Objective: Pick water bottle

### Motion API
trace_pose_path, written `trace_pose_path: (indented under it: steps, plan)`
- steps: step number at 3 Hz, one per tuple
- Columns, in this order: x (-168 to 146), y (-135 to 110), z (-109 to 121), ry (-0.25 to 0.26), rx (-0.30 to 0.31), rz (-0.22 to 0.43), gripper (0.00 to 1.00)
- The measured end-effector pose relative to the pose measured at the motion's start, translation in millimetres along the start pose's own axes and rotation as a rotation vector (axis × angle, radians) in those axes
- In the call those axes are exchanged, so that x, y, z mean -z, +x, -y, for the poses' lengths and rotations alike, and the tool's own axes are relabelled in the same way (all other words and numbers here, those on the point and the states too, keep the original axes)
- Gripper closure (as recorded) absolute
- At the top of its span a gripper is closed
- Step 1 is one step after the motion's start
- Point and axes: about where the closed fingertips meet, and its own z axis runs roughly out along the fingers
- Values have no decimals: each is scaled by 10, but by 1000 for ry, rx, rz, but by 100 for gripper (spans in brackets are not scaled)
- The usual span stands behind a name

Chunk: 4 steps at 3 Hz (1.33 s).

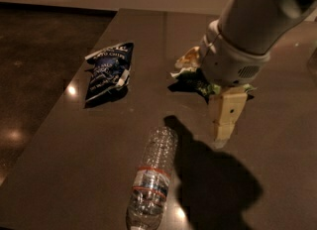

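Note:
The water bottle point(150, 178) lies on its side on the dark table point(74, 154), near the front edge. It is clear and ribbed, with a blue-white label edged by red bands. Its cap end points toward the front and is cut off by the frame. My gripper point(224, 125) hangs above the table to the right of the bottle's far end, clear of it, with nothing in it. The white arm reaches in from the top right.
A blue chip bag point(106, 71) lies at the left of the table. A green snack bag point(198, 78) lies behind my gripper, mostly hidden by the arm. The table's left edge drops to a dark floor point(34, 75).

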Motion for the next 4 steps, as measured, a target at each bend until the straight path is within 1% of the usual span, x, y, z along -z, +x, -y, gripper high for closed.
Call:
trace_pose_path:
  steps: [1,2,3,4]
  plan:
    - [-341,-396,-206,-97,215,31,0]
    - [-553,-582,-346,-157,332,38,0]
    - [-765,-666,-422,-198,406,34,0]
    - [-935,-676,-492,-230,448,23,0]
